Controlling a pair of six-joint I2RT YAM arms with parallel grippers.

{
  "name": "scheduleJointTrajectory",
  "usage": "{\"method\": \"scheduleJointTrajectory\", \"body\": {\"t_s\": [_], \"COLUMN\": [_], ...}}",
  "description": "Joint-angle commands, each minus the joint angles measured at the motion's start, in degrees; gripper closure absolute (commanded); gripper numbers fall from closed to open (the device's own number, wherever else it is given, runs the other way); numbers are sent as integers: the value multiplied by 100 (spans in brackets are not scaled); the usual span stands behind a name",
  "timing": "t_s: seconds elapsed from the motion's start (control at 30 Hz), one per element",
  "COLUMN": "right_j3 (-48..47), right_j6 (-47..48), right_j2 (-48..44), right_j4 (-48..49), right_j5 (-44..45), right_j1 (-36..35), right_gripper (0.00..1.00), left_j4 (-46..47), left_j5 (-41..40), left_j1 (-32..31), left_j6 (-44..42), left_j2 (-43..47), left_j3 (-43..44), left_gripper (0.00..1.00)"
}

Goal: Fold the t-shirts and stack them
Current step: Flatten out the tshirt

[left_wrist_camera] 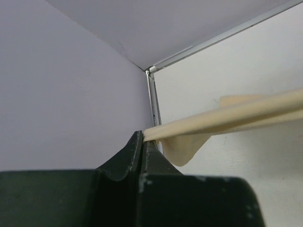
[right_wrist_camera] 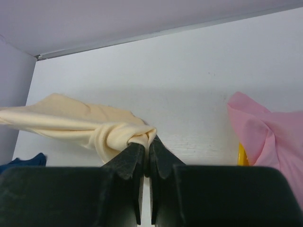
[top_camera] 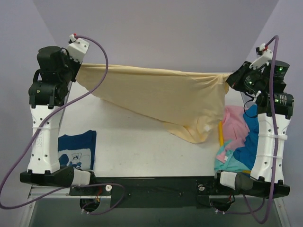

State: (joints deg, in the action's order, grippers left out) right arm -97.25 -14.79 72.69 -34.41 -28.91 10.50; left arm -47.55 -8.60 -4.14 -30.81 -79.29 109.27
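A tan t-shirt (top_camera: pixel 161 97) hangs stretched in the air between my two grippers, its lower part drooping toward the table. My left gripper (top_camera: pixel 75 68) is shut on the shirt's left end; the left wrist view shows the cloth (left_wrist_camera: pixel 222 120) pinched at the fingertips (left_wrist_camera: pixel 142 137). My right gripper (top_camera: pixel 231 77) is shut on the bunched right end (right_wrist_camera: pixel 118 135). A folded navy t-shirt with white print (top_camera: pixel 78 149) lies at the near left. A pile of pink (top_camera: pixel 234 118), bright blue (top_camera: pixel 248 146) and teal (top_camera: pixel 227 161) t-shirts lies at the near right.
A yellow object (top_camera: pixel 220 134) pokes out of the pile at the right, also seen in the right wrist view (right_wrist_camera: pixel 242 155). Lilac walls enclose the white table (top_camera: pixel 142 146) at the back and sides. The arm bases stand along the near edge.
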Motion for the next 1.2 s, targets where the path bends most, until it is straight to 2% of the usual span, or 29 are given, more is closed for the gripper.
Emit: {"method": "scheduleJointTrajectory", "body": {"t_s": [0.0, 0.23, 0.47, 0.8, 1.03, 1.17], "right_j3": [242, 146, -784, -1796, -2210, -2167], "right_j6": [441, 670, 1057, 1030, 987, 934], "right_j2": [-404, -1115, -1748, -2092, -1811, -1162], "right_j4": [40, 101, 93, 338, 435, 619], "right_j5": [280, 289, 342, 148, 298, 377], "right_j1": [66, -180, -566, -901, -1006, -1006], "right_gripper": [100, 100, 100, 100, 100, 100], "left_j4": [-281, -334, -826, -738, -694, -755], "left_j5": [-537, -915, -1056, -1591, -1663, -1409], "left_j1": [203, 221, 221, 221, 221, 221], "left_j6": [-224, -566, -654, -865, -1033, -910], "left_j2": [360, 607, 537, 607, 380, 99], "left_j3": [191, 524, 1991, 2800, 3100, 2968], "left_gripper": [100, 100, 100, 100, 100, 100]}}
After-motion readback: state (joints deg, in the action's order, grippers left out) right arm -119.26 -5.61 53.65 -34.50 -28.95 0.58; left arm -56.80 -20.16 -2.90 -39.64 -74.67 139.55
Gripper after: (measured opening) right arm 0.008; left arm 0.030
